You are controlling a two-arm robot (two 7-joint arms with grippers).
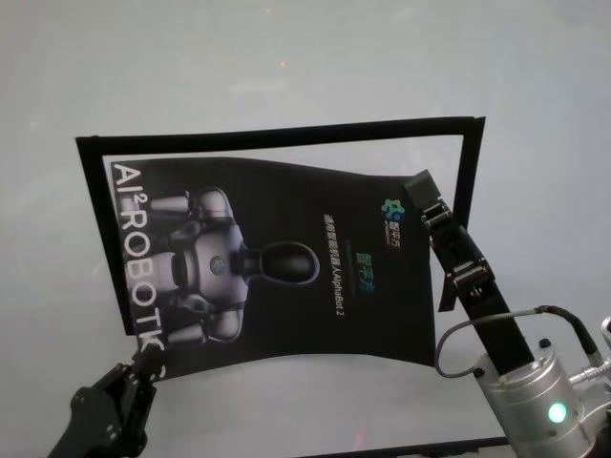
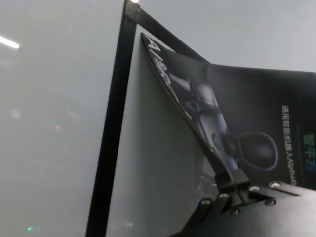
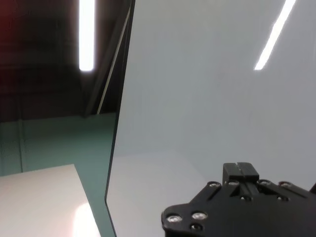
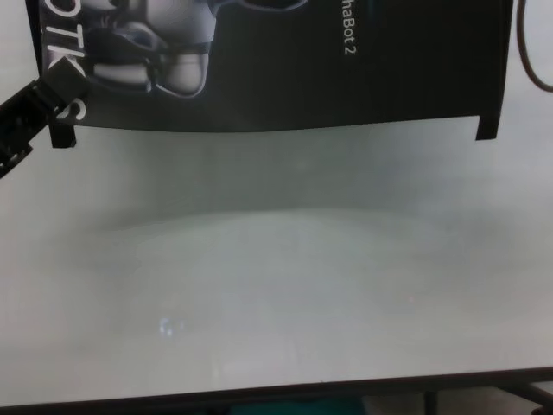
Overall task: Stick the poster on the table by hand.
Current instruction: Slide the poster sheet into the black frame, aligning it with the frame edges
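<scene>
Left gripper (image 1: 143,358) sits at the near-left corner of the poster (image 1: 286,258), fingers pinched tight on that corner; the left wrist view shows the sheet's edge clamped between the black fingers (image 2: 232,180) and curling up off the table (image 2: 54,123). In the chest view the same gripper (image 4: 54,86) comes in from the left and overlaps the poster's (image 4: 276,69) lower left corner, by the white letters.

Right gripper (image 1: 420,191) reaches in from the near right, its long black fingers lying over the poster's right edge, close to the green logo. Can't tell whether it is gripping the sheet or only resting there, and the gap between its fingers is not readable. The right wrist view gives only the gripper's (image 3: 240,170) black body over bare table (image 3: 197,98), with the table's dark edge and floor beyond.

The poster is black and glossy, with a silver-grey robot figure, "AI² ROBOTICS" lettering along its left side and "AlphaBot 2" text mid-sheet. It lies roughly centred on the table and bows upward, not flat. A thin black tape frame (image 1: 286,134) outlines a rectangle on the table; the poster sits inside it, skewed against the frame's lines. The frame's left strip (image 2: 111,128) runs just beside the raised poster edge.
</scene>
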